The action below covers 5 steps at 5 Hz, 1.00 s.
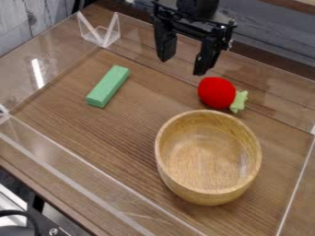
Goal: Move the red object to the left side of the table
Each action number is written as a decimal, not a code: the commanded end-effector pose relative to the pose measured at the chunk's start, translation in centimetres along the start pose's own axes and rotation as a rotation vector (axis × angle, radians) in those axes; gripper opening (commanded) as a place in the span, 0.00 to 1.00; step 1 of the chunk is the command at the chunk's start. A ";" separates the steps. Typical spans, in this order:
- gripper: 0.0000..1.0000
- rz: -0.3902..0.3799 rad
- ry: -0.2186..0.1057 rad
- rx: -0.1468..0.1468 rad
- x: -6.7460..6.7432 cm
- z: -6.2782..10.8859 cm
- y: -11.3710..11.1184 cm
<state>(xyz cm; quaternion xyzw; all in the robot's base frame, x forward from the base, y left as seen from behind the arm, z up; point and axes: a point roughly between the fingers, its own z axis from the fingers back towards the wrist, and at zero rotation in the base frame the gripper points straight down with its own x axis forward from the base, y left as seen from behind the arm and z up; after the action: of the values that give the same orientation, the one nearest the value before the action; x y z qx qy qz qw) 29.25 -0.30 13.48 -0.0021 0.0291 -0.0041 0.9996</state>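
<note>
- The toy fruit (216,91) was set down on the table (92,138), right of the middle and toward the far side, as seen by the camera.
- Its leafy end (239,100) was pointed to the right.
- The bowl (207,157) was placed on the table too, nearer the camera than the fruit.
- The fruit was left outside the bowl, just behind it.
- The block (109,87) was laid on the left part of the table, well apart from the fruit and the bowl.
- Cords (22,218) were seen at the near left corner.
</note>
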 end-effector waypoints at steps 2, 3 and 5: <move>1.00 -0.104 -0.026 -0.022 2.0 -2.2 -0.7; 1.00 -0.142 -0.058 -0.033 3.1 -3.2 -1.1; 1.00 -0.147 -0.093 -0.036 4.6 -4.9 -1.6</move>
<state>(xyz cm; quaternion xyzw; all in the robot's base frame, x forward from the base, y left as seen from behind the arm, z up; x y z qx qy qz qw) 32.90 -1.80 6.89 -0.0238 0.0088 -0.0704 0.9972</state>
